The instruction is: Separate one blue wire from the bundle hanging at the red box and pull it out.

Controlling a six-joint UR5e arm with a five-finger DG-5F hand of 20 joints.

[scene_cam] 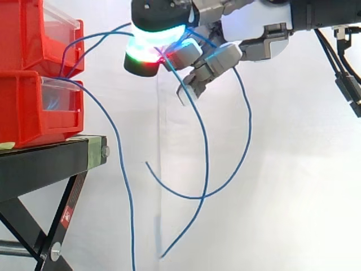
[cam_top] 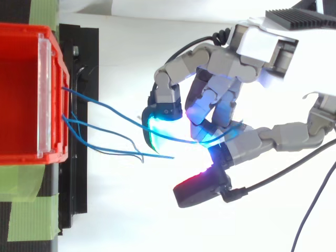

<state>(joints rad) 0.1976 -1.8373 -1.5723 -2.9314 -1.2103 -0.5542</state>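
Blue wires (scene_cam: 66, 78) come out in a bundle at the front of the red bins (scene_cam: 28, 107). They are thin and glossy, and each bends in a loose curve of its own. The bins sit stacked on a black stand (scene_cam: 45, 161). One wire curves down from the bins' front past the stand's edge. In the top view, shorter ones end loose a little way out from the bins.

The hand (cam_top: 231, 68) reaches in from the side away from the bins, level with the upper bin, its fingers curled inward and close together. One strand (scene_cam: 206, 161) arcs from the bins up and out to the hand, passes between the curled fingers and hangs below them in a long curve. The fingertips (scene_cam: 152, 48) glow cyan, green and red and are closed on this strand where it reaches them. I cannot tell whether a second strand runs through the same grip.
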